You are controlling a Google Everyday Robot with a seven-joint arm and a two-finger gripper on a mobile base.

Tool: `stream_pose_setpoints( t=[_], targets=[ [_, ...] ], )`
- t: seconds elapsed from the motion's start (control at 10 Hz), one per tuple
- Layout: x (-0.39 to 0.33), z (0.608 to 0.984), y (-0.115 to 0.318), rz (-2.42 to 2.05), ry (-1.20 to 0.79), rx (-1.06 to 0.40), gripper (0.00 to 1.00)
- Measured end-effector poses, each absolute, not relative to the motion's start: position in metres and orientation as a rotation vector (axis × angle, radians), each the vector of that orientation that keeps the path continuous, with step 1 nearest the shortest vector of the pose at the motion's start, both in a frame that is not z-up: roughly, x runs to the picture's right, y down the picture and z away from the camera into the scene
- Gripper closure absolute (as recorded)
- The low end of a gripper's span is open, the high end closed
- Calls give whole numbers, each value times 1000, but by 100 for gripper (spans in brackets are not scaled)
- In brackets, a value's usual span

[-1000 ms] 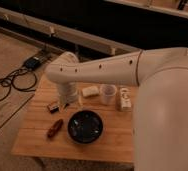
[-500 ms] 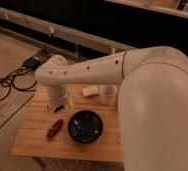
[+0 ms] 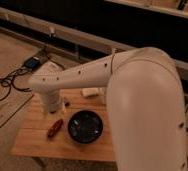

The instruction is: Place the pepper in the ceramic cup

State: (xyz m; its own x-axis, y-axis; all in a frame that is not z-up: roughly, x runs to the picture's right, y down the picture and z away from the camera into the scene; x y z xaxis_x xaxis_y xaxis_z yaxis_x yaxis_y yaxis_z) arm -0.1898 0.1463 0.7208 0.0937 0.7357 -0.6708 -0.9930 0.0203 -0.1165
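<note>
Camera view: the only view, looking down over the robot's shoulder at a wooden table (image 3: 37,145).
Arm: the big white arm (image 3: 87,75) reaches from the right across to the left, over the table's back half, with its wrist bent straight down.
Gripper: the gripper (image 3: 54,109) hangs at the back-left of the table, well above the wood, fingers part open with nothing in them.
Pepper: the pepper (image 3: 54,128) lies loose on the table just in front of the gripper, left of the black bowl (image 3: 86,126).
Ceramic cup: I cannot find it; the arm covers that part of the table.
Writing: none I can read.
Hard to make out: a small thing (image 3: 65,104) just right of the gripper, and a pale block (image 3: 91,92) half hidden under the arm.
Cut off: the table's right side, behind the robot's body.
</note>
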Motion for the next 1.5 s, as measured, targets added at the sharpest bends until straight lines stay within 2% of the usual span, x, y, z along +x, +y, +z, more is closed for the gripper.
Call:
stream_pose_setpoints(
  t=[0.7,1.5],
  targets=[
    [-211,756,191,1397,543,-683,35],
    [-209,812,213,1421,626,-731,35]
  ],
)
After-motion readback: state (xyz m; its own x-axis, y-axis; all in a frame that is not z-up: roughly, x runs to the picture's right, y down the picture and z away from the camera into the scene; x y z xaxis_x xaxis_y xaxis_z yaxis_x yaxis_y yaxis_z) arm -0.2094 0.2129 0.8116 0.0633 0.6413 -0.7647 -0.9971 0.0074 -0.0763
